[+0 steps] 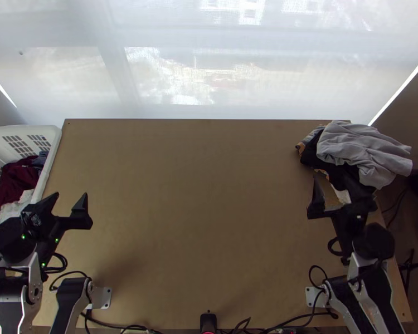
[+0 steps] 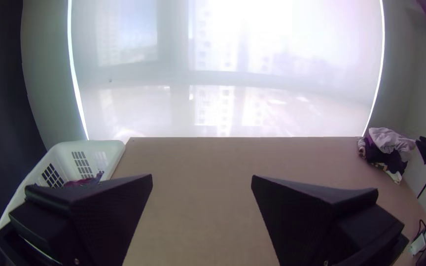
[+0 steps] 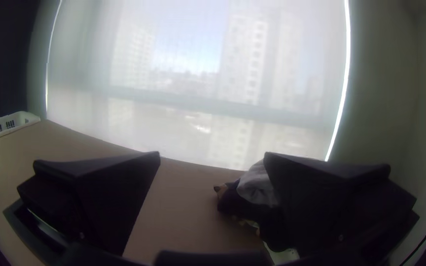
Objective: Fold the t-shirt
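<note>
1 left gripper [image 1: 71, 196]: near left, beside white basket [image 1: 50, 161], fingers wide apart.
1 right gripper [image 1: 331, 176]: right, by the cloth pile's near side, fingers wide apart.
1 cloth pile [image 1: 334, 167]: far right, bunched, grey cloth [image 1: 365, 147] uppermost; which piece is the t-shirt, cannot tell.
</note>
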### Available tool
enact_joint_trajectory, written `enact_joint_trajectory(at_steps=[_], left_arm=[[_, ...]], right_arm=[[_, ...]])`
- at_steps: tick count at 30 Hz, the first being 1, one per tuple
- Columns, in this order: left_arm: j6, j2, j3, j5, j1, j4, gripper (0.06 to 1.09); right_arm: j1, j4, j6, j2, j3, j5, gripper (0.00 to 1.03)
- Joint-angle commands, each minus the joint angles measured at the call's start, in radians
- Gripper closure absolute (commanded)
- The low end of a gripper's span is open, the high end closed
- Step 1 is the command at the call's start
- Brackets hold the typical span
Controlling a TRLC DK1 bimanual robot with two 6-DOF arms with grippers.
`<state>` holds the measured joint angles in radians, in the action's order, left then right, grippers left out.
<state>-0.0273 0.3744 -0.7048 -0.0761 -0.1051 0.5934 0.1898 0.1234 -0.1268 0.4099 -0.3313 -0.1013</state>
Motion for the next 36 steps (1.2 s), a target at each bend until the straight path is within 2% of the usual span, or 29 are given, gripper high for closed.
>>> enact_joint_trajectory(at_steps=[1, 4, 7, 10, 13, 17, 20, 36], left_arm=[[-0.029, -0.348, 0.243, 0.013, -0.005, -0.072, 0.11], [-0.045, -0.348, 0.298, 0.015, -0.036, -0.084, 0.11], [-0.045, -0.381, 0.377, 0.010, -0.048, -0.109, 0.11], [-0.049, -0.379, 0.435, 0.013, -0.015, -0.144, 0.11], [-0.052, -0.376, 0.456, 0.012, -0.015, -0.072, 0.11], [-0.049, -0.377, 0.452, 0.013, -0.015, -0.041, 0.11], [-0.049, -0.377, 0.452, 0.013, -0.015, -0.040, 0.11], [-0.051, -0.377, 0.452, 0.013, -0.018, -0.040, 0.11]], right_arm=[[0.065, -0.080, -0.071, -0.416, 0.232, -0.089, 0.05], [0.025, -0.100, -0.076, -0.416, 0.232, -0.090, 0.05], [0.039, -0.163, -0.059, -0.414, 0.233, -0.087, 0.05], [0.103, -0.266, 0.032, -0.414, 0.233, -0.087, 0.05], [0.211, -0.291, 0.041, -0.414, 0.232, -0.087, 0.05], [0.223, -0.278, 0.062, -0.414, 0.230, -0.087, 0.05], [0.226, -0.329, 0.144, -0.411, 0.233, -0.084, 0.05], [0.203, -0.330, 0.145, -0.413, 0.235, -0.084, 0.05]])
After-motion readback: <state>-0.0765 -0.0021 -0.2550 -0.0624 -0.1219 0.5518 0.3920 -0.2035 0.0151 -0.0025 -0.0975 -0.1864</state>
